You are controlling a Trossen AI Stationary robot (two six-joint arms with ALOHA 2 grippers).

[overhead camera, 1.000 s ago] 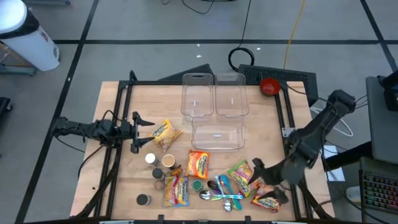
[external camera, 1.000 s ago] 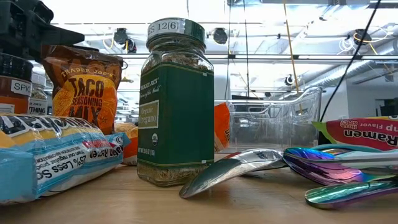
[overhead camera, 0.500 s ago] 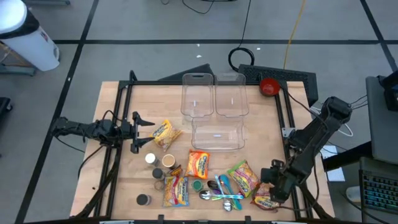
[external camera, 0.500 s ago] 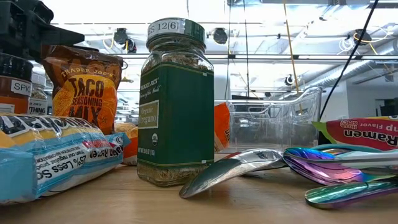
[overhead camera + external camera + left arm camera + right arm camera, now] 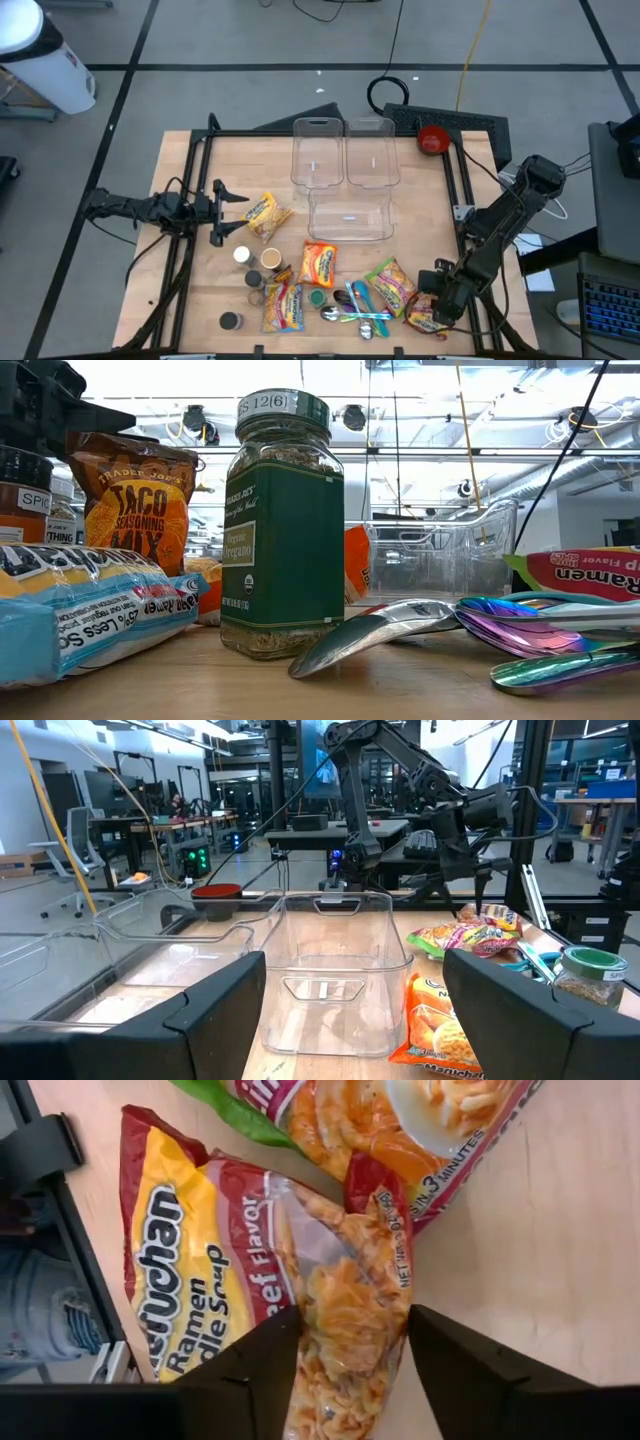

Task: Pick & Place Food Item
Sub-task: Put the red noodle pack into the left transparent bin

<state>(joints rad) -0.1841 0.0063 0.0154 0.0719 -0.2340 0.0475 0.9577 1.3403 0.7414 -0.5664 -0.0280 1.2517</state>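
Right gripper (image 5: 347,1348) is closing around a red-and-yellow ramen packet (image 5: 250,1270) at the table's front right corner; label reading "Ramen Noodle Soup, Beef Flavor".

The wooden surface (image 5: 200,290) carries three clear bins (image 5: 345,185) near its far middle. Nearer the front lie noodle packets (image 5: 318,264), a seasoning pouch (image 5: 262,213), small spice jars (image 5: 255,270) and shiny spoons (image 5: 355,312), clustered close together.
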